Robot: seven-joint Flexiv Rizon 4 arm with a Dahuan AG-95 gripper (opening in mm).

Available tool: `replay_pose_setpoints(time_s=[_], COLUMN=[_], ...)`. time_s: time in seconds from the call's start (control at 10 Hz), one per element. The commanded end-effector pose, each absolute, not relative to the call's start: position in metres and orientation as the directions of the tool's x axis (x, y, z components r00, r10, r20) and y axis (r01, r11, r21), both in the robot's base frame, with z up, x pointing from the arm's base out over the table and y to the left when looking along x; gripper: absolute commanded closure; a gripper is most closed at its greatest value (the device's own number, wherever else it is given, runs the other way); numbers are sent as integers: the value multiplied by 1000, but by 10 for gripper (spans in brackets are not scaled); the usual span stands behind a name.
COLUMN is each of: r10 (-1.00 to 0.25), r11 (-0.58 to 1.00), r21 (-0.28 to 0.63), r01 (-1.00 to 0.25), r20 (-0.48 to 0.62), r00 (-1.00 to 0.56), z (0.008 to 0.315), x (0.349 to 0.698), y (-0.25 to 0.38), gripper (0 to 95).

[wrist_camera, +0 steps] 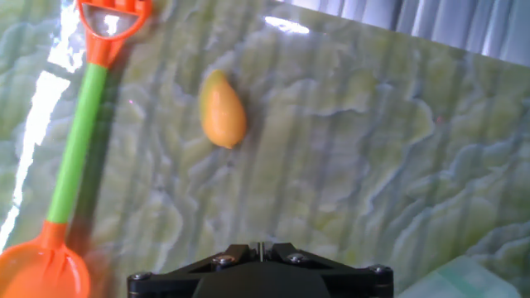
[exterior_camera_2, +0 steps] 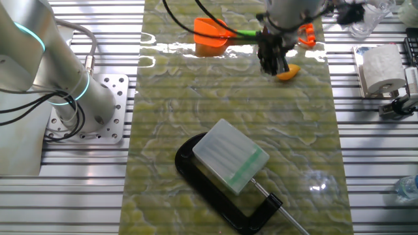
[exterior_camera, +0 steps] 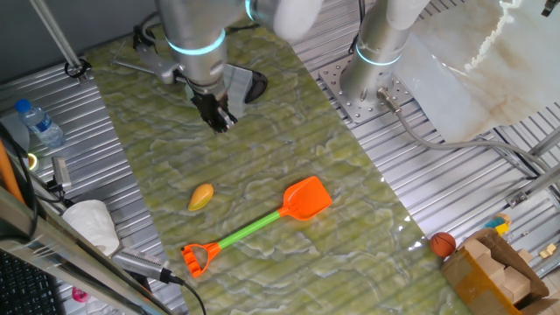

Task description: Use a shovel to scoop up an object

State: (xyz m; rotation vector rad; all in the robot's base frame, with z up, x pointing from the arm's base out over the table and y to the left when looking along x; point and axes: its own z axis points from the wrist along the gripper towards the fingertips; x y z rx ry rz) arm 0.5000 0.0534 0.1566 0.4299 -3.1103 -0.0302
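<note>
- My tool (exterior_camera: 216, 116) hangs above the green marbled bench (exterior_camera: 350, 175), carrying nothing; its fingers look pressed close together in the fixed views, and the hand view shows the fingertips closed together.
- The shovel (exterior_camera: 254, 226) lies flat on the bench, well apart from my tool, toward the bench's front edge in one fixed view.
- Its long axis runs diagonally: the orange blade (exterior_camera: 306, 199) at one end, the green shaft (wrist_camera: 76, 145) in the middle, the orange D-shaped end (exterior_camera: 199, 257) at the other.
- In the hand view the shaft runs along the left side, so I judge I must shift that way and turn my fingers across the shaft before closing on it.
- The object (exterior_camera: 201, 196) lies on the bench beside the shaft, not touching it, between my tool and the D-shaped end, nearer to me than the shovel.
- I judge the grasp is not yet begun.
</note>
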Motion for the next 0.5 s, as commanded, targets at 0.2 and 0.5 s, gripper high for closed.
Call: replay_pose_setpoints(time_s=[0.2, 0.5], r10=[-246, -208], r11=[969, 978], r21=[18, 26], r01=[-246, -208], r20=[-1, 1], r00=[-969, -978], z=[159, 160], x=[496, 490], y=[75, 94], gripper=[570, 570])
